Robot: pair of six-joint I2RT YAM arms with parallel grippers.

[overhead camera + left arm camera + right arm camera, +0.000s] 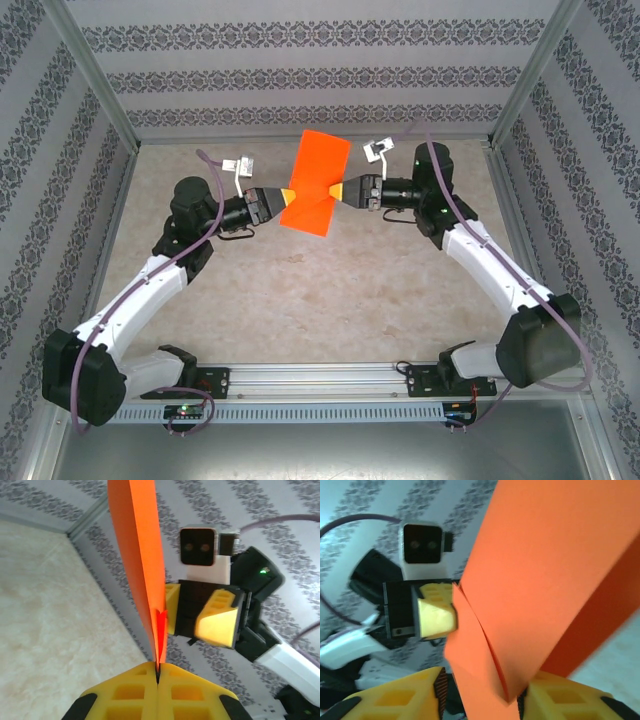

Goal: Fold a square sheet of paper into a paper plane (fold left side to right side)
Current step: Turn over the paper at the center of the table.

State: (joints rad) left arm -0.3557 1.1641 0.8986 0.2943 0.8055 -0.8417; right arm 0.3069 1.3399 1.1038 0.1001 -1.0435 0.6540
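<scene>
The square sheet of paper [318, 180] is bright orange, folded into layers, and hangs in the air over the back of the table between both grippers. My left gripper [284, 197] is shut on its left edge; in the left wrist view the yellow jaws [158, 672] meet on the thin paper [140, 555], which rises edge-on. My right gripper [336, 190] is at the sheet's right edge. In the right wrist view that gripper [480, 700] is open, its jaws standing apart. The paper's folded corner [545, 570] lies between them, against the right-hand finger [560, 700].
The beige table [330, 290] lies below the paper. Patterned walls [300, 80] and metal frame posts [95, 75] close in the back and sides. A mounting rail [320, 380] runs along the near edge between the arm bases.
</scene>
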